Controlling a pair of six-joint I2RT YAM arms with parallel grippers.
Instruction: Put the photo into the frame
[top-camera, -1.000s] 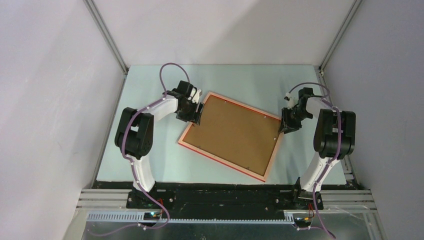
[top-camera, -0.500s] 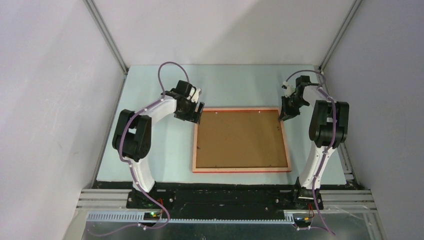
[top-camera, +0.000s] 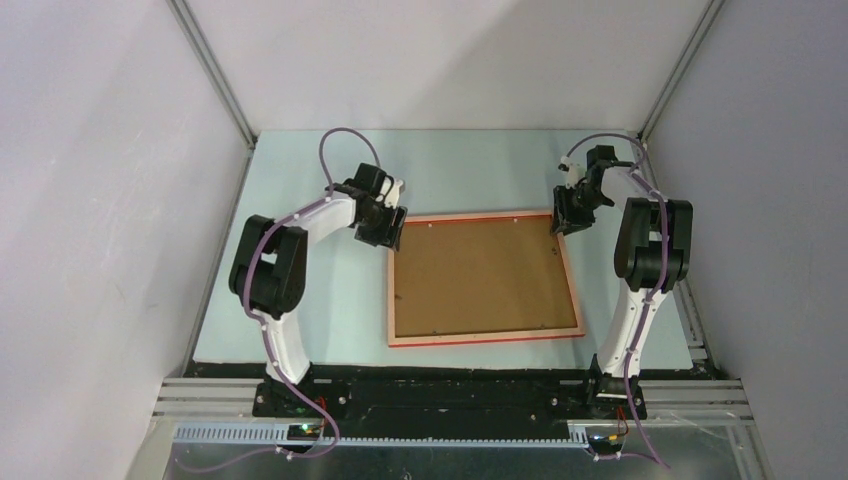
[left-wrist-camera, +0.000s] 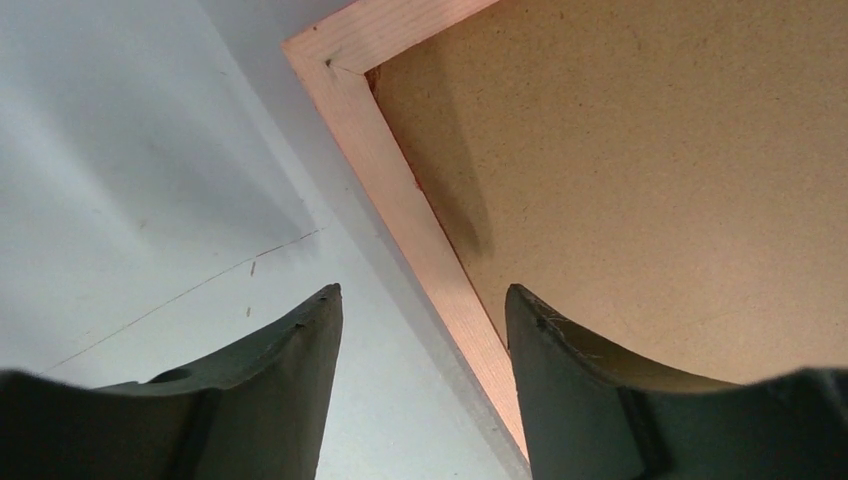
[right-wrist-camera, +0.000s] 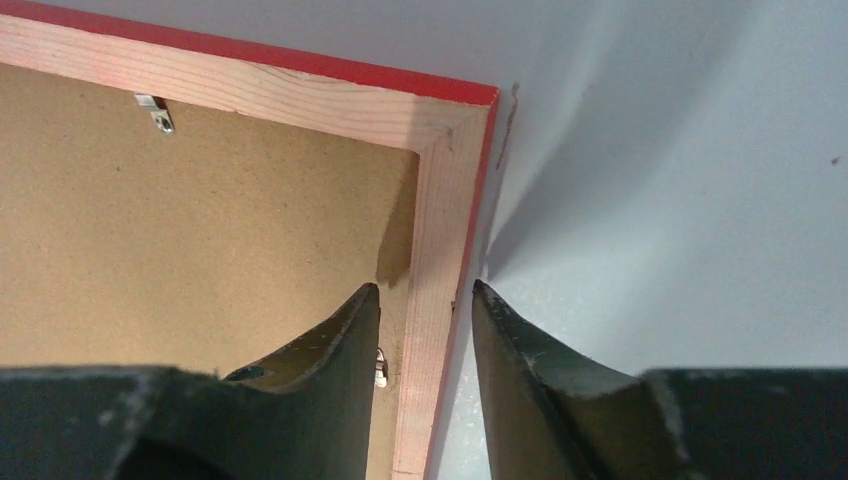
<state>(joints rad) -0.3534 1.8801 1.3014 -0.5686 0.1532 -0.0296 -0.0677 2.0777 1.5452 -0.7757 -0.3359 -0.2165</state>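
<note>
The frame (top-camera: 391, 290) lies back-up on the table, pale wood rails around a brown backing board (top-camera: 480, 275), with a red edge showing. The photo is hidden. My left gripper (top-camera: 392, 228) stands open at the far left corner. In the left wrist view its fingertips (left-wrist-camera: 422, 292) straddle the left rail (left-wrist-camera: 390, 170) without touching it. My right gripper (top-camera: 556, 222) is at the far right corner. Its fingertips (right-wrist-camera: 425, 287) are open, one over the board (right-wrist-camera: 200, 230) and one outside the red-edged rail (right-wrist-camera: 445, 200).
The pale blue table (top-camera: 320, 300) is walled in by grey panels on the left, right and far sides. A small metal clip (right-wrist-camera: 157, 113) sits on the frame's far rail. Both arm bases stand at the near edge.
The frame has swung from a skewed pose to nearly square with the table edge. My right gripper has moved away from me with the far right corner. The left gripper has barely moved.
</note>
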